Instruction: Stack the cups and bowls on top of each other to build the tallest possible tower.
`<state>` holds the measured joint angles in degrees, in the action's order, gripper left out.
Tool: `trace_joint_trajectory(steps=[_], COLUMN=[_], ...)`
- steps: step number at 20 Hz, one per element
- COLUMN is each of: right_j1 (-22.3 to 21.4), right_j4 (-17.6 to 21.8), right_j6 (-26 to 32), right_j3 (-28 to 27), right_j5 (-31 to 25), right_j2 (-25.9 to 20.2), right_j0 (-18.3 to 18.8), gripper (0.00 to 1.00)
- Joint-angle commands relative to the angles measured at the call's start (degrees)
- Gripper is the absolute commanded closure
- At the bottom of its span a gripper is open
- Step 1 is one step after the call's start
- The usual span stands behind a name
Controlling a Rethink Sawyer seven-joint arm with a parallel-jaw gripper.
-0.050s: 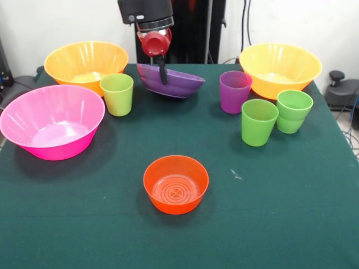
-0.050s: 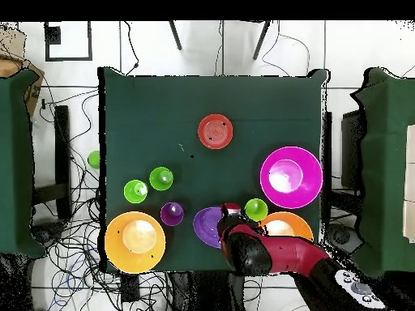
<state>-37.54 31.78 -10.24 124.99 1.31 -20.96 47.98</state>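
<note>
From the front, the gripper (image 1: 162,70) pinches the rim of the purple bowl (image 1: 171,81), which hangs tilted just above the bench (image 1: 112,224). The orange bowl (image 1: 175,184) sits alone near the front (upright, open side up). A yellow-green cup (image 1: 117,94) stands beside the pink bowl (image 1: 52,121).

From overhead, the arm (image 2: 275,255) covers part of the purple bowl (image 2: 207,226).

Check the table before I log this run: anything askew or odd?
The purple bowl hangs tilted off the table, the claw gripping its rim. The right-hand green cup looks like two nested. Everything else stands upright, nothing spilled.
</note>
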Motion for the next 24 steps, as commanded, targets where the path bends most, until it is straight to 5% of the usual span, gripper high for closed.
trace_joint_trajectory(steps=[1, 8, 24], right_j1=[-1.24, -2.25, -6.94], right_j4=[-3.26, -6.44, -18.6], right_j6=[-15.5, -16.29, -20.69], right_j3=[-0.31, -0.21, -4.92], right_j5=[-6.18, -10.04, -18.75], right_j2=[0.24, 0.23, 5.6], right_j0=[-3.93, -6.11, -19.45], gripper=[1.0, 1.0, 1.0])
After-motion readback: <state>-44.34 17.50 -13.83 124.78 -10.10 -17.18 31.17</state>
